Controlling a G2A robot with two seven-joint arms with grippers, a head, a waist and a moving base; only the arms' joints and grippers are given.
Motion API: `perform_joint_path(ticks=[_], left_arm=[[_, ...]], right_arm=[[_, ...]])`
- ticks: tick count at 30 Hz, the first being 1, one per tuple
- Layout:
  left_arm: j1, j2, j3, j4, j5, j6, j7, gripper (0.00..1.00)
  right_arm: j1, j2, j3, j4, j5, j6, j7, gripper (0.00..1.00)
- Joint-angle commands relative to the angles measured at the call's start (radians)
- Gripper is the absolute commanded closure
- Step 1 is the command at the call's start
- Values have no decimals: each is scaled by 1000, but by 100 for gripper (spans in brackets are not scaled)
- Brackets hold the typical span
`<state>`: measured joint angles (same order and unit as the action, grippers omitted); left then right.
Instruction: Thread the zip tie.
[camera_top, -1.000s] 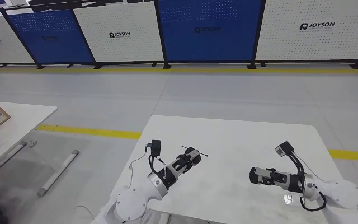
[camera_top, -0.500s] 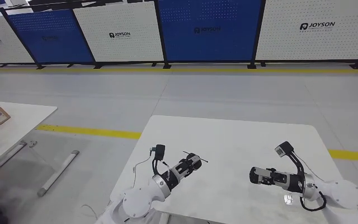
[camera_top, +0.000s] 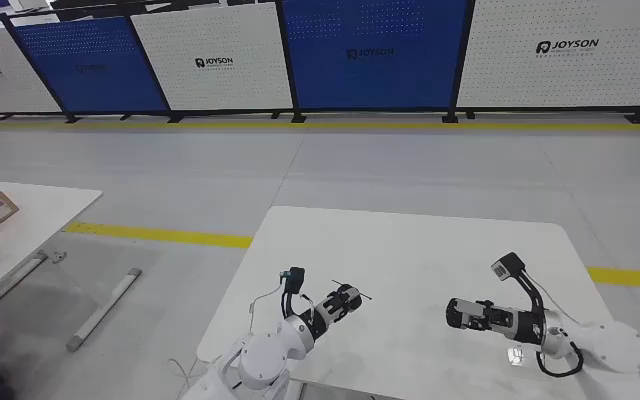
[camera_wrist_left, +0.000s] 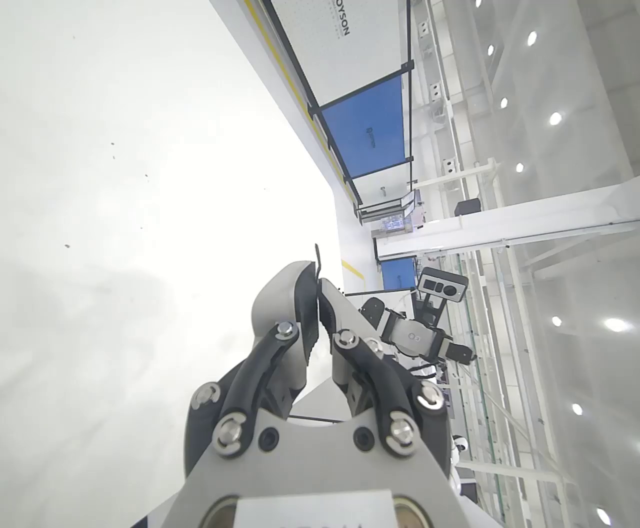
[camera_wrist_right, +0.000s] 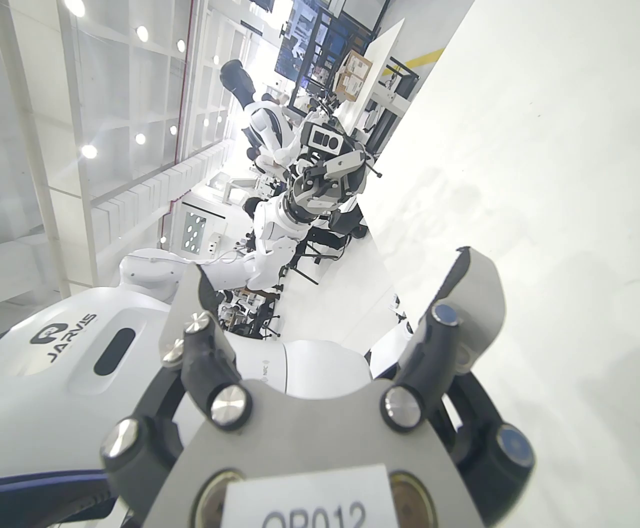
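Item 1: zip tie (camera_top: 352, 291), thin, black and straight, held crosswise at the tips of the left gripper (camera_top: 350, 296), its ends running toward about 10 and 4 o'clock in the top view. In the left wrist view a short end of the tie (camera_wrist_left: 317, 257) stands out past the fingertips. Item 2: left gripper, over the near-left part of the white table (camera_top: 420, 240), at about 7 o'clock from the table's centre and aimed toward 2 o'clock. Its jaws are closed narrow, with the pads (camera_wrist_left: 304, 300) pinching the tie between them. Item 3: right gripper (camera_top: 452, 313), at about 4 o'clock from the table's centre, aimed toward 9 o'clock and well apart from the left one. In its own wrist view the right gripper (camera_wrist_right: 332, 280) has its jaws spread wide with nothing between them. Item 4: surroundings, comprising blue and white pegboard panels (camera_top: 375, 55) at 12 o'clock behind the table, a yellow floor line (camera_top: 150, 234), and a second white table (camera_top: 40, 210) at 9 o'clock.
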<state>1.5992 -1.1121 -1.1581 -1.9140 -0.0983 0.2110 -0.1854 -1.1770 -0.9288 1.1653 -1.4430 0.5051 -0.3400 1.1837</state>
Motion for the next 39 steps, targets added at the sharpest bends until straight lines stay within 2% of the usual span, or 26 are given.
perform_joint_path(ticks=[1,3,7,9,12,14,17,20,28,29,33,34,39], left_arm=[[-2,-2,4,0,-14,-17,7,100],[2,-4,-3,-16,-41,-46,21,100],[24,-3,-48,-88,-105,-111,29,100],[37,-2,-72,-141,-114,-142,35,100],[76,1,-109,-242,-127,-187,50,100],[106,2,-138,-308,-142,-207,69,100],[146,3,-159,-374,-120,-231,81,100],[169,4,-168,-395,-116,-225,72,100],[170,4,-168,-396,-115,-223,72,100],[166,4,-164,-386,-111,-216,70,100],[130,0,-122,-324,-72,-165,62,100],[113,-1,-108,-301,-51,-156,69,100],[57,-11,-36,-194,35,-127,99,100]], right_arm=[[0,0,0,0,0,0,0,0],[0,0,0,0,0,0,0,0],[0,0,0,0,0,0,0,0],[0,0,0,0,0,0,0,0],[0,0,0,0,0,0,0,0],[0,0,0,0,0,0,0,0],[0,0,0,0,0,0,0,0],[0,0,0,0,0,0,0,0],[0,0,0,0,0,0,0,0],[0,0,0,0,0,0,0,0],[0,0,0,0,0,0,0,0],[0,0,0,0,0,0,0,0],[0,0,0,0,0,0,0,0]])
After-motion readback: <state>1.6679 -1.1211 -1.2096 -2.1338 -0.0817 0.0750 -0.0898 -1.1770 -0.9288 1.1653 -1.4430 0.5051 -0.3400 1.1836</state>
